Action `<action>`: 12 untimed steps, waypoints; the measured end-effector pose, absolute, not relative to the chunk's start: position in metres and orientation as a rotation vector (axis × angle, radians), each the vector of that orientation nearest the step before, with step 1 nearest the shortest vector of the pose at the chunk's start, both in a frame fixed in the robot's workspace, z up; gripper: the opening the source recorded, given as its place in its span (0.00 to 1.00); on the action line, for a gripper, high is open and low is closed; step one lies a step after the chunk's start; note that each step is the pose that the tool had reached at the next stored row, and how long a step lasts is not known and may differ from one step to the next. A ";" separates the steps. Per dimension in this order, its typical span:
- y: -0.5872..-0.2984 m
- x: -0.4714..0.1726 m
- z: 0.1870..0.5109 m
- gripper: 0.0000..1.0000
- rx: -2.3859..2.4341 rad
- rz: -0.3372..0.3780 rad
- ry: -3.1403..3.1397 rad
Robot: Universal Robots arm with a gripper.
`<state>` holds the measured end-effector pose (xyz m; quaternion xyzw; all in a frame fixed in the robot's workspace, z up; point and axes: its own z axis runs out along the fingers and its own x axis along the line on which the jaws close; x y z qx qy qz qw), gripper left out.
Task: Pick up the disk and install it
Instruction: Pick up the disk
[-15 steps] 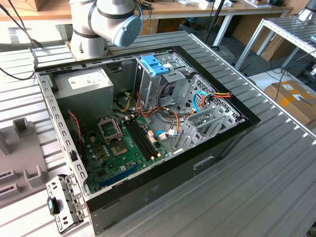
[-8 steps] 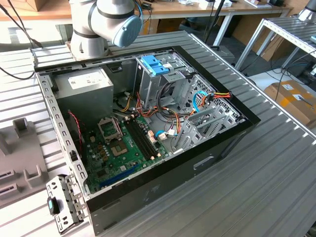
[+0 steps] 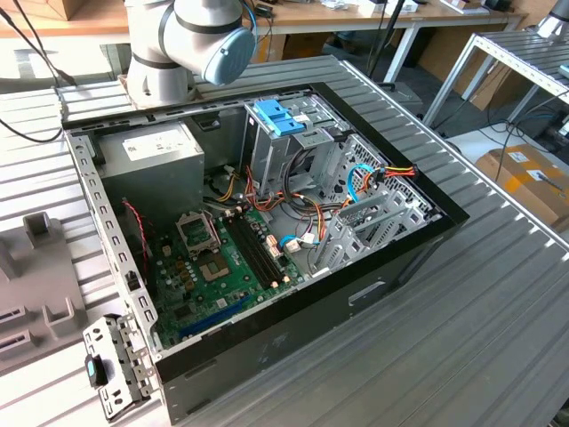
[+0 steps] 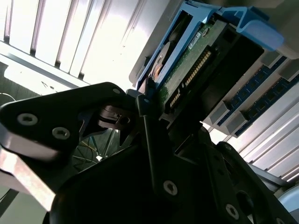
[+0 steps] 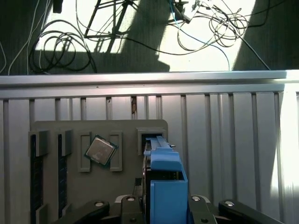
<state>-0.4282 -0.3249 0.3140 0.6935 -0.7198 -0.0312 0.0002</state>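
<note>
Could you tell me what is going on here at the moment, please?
A single robot arm is handling the disk. Its gripper is closed on the disk at the grey parts holder on the slatted table; a processor chip lies in the same holder. Whether the disk has left its slot cannot be told. The open computer case sits in the exterior view, and the disk is not yet in it.

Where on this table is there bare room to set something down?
The slatted table is bare on the exterior view's right of the open computer case. Inside it, cables and the green board crowd everything; a grey holder and metal bracket take the exterior view's left.
</note>
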 end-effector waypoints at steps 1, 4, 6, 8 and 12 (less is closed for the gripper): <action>-0.325 -0.428 0.315 0.36 2.179 -0.098 -2.261; -0.325 -0.428 0.316 0.36 2.179 -0.098 -2.261; -0.325 -0.428 0.318 0.36 2.179 -0.098 -2.261; -0.325 -0.428 0.319 0.36 2.179 -0.098 -2.261; -0.325 -0.428 0.321 0.36 2.179 -0.099 -2.261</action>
